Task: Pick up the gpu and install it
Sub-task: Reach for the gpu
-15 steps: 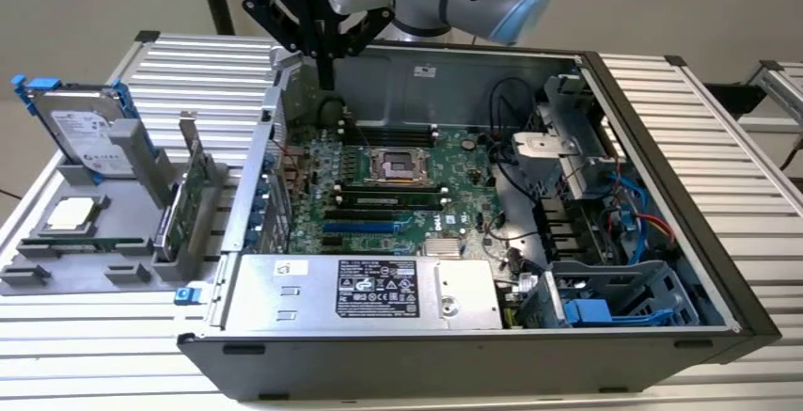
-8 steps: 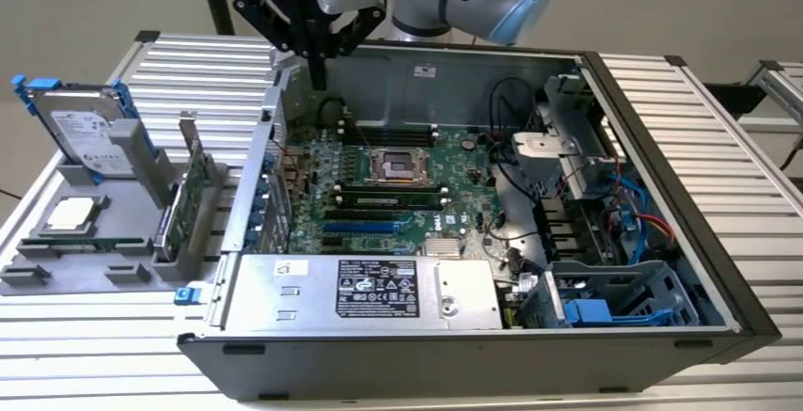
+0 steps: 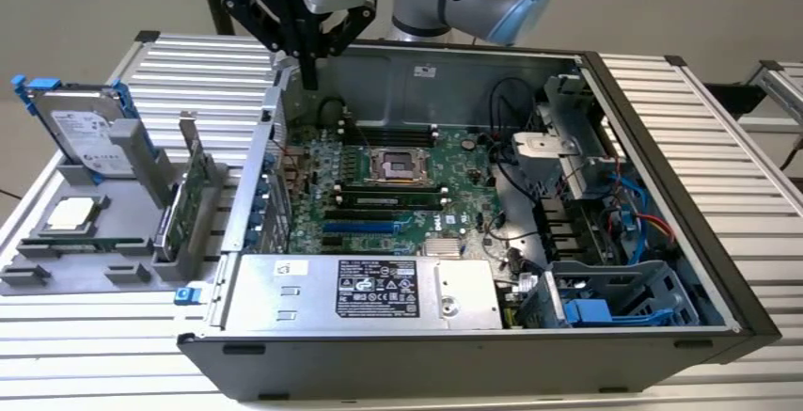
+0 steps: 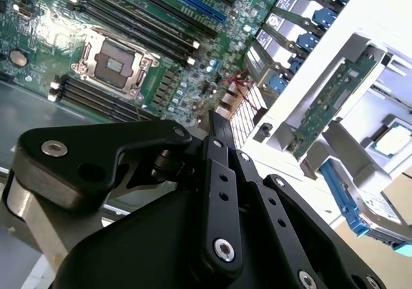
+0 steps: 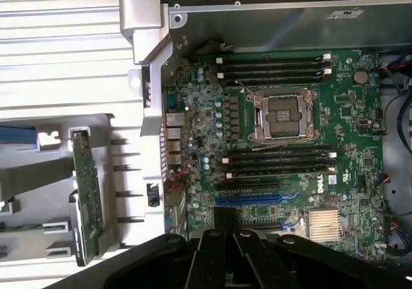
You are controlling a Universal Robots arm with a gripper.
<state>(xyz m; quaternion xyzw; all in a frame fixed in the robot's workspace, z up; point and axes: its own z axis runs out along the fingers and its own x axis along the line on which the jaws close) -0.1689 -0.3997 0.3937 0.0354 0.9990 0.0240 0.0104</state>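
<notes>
The gpu [image 3: 188, 195] is a green card standing on edge in a slot of the grey holder [image 3: 75, 275], outside the open computer case on the exterior view's left. Its thin green edge is also seen in both wrist views [image 4: 325, 105] [image 5: 87, 195]. My gripper [image 3: 310, 80] hangs above the case's back corner, over the motherboard [image 3: 376, 190] and apart from the gpu. Its black fingers [image 4: 220, 125] are shut together with nothing between them, and in the first wrist view the gripper [image 5: 223, 215] shows below the blue expansion slot [image 5: 248, 199].
A silver hard drive [image 3: 88, 134] with blue clips and a processor chip [image 3: 70, 215] rest on the grey holder. Inside the case lie the power supply [image 3: 364, 289], cables and a drive cage [image 3: 603, 293]. The case's metal rear wall [image 3: 263, 162] stands between gpu and motherboard.
</notes>
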